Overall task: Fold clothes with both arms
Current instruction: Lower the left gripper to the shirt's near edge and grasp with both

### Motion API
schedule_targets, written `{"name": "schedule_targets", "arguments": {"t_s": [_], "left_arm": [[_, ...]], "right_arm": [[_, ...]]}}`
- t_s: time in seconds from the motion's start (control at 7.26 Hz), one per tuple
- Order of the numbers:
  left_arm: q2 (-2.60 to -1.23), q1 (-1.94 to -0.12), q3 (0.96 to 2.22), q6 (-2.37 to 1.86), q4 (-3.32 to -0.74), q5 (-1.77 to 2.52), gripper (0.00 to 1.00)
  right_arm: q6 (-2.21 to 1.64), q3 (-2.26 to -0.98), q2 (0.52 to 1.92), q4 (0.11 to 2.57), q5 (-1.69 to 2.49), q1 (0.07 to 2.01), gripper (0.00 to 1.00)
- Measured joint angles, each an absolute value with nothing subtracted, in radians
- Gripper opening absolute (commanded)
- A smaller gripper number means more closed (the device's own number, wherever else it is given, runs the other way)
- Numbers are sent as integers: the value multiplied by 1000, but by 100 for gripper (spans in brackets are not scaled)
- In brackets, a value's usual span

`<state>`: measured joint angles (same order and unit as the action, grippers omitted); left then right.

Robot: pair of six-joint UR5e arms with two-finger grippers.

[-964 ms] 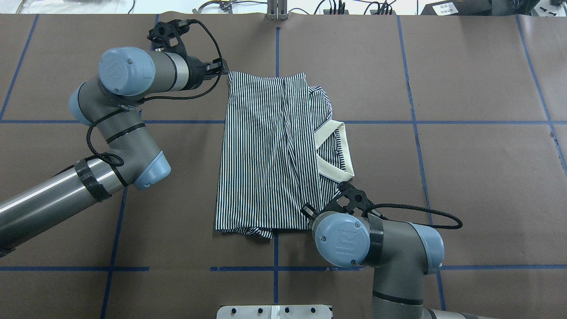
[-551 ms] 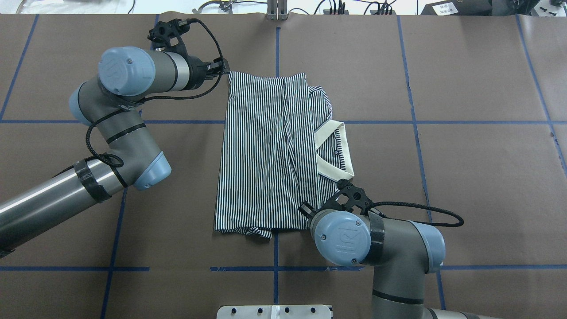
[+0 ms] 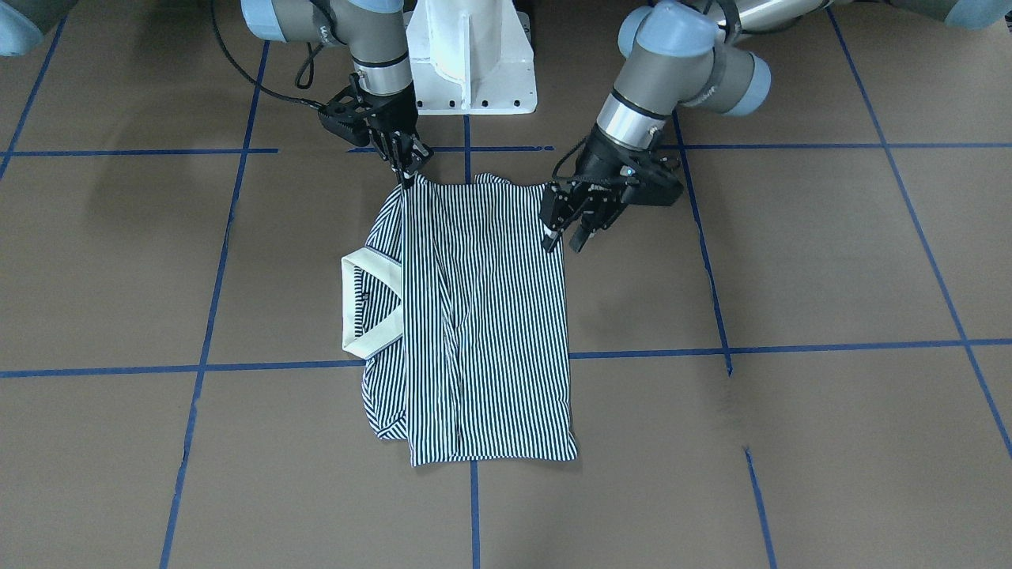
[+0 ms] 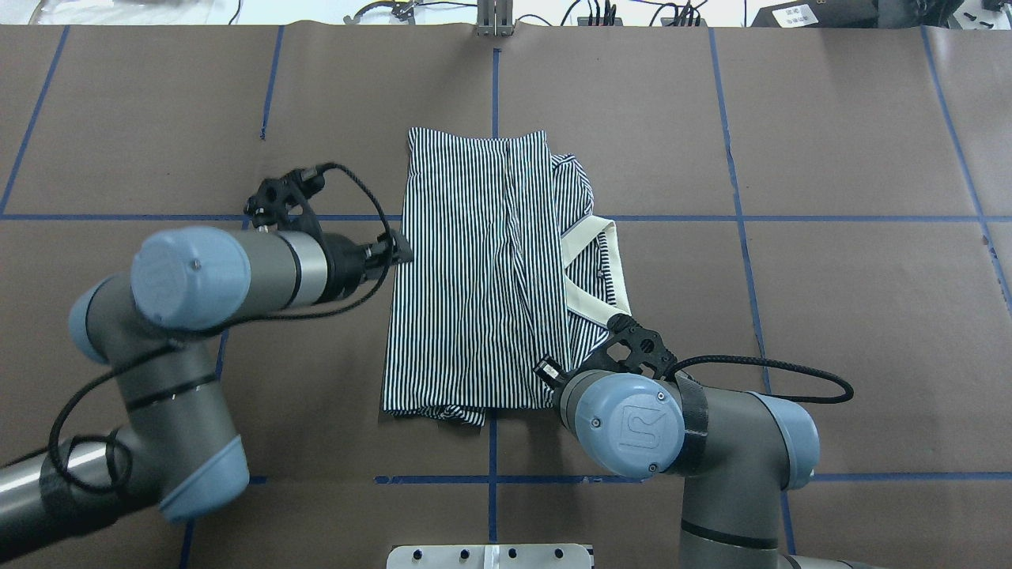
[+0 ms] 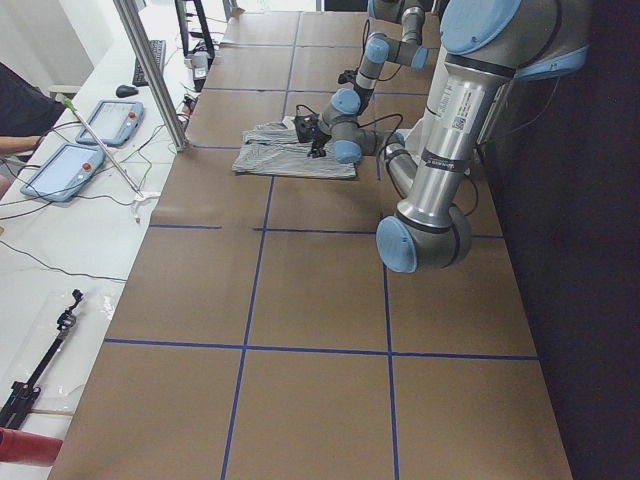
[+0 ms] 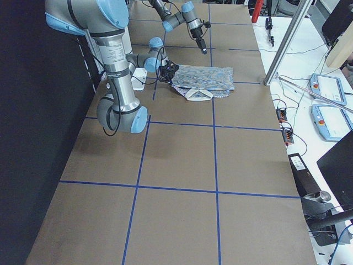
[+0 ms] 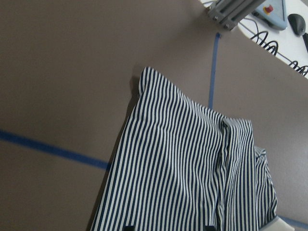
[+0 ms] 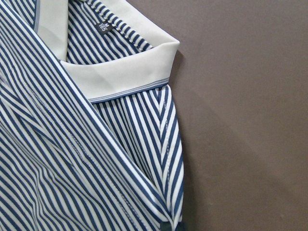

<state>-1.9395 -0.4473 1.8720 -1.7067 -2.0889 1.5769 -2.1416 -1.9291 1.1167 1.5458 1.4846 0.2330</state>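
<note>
Presently, nearest the robot's base, the right gripper (image 3: 407,174) sits low at the near right corner of the polo shirt (image 4: 466,276). Its fingers are drawn together and appear to pinch the fabric's edge there. Shirt lies flat at the middle of the brown papered table (image 4: 830,316), folded lengthwise into a narrow rectangle running near to far. The cream collar (image 8: 125,72) pokes out along its right side, about midway. Farther out, the left gripper (image 3: 563,237) hovers at the shirt's left edge, roughly halfway along, fingers spread apart with nothing between them. The left wrist view shows mostly striped cloth and table ahead. Far left corner of the shirt lies free on the paper.
</note>
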Motion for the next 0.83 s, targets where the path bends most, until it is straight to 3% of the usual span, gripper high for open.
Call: {"name": "schedule_targets", "arguments": {"t_s": [0.28,0.83], "left_arm": [[-1860,-306,1919,-1785,-2034,1475,57],[-1846,-240,1903,-1799,-2024,1454,51]], "right_arm": [[-2141,-1933,1120,1546,1485,233,0],[-2142,-1934,1121,1545,1485,234,0]]}}
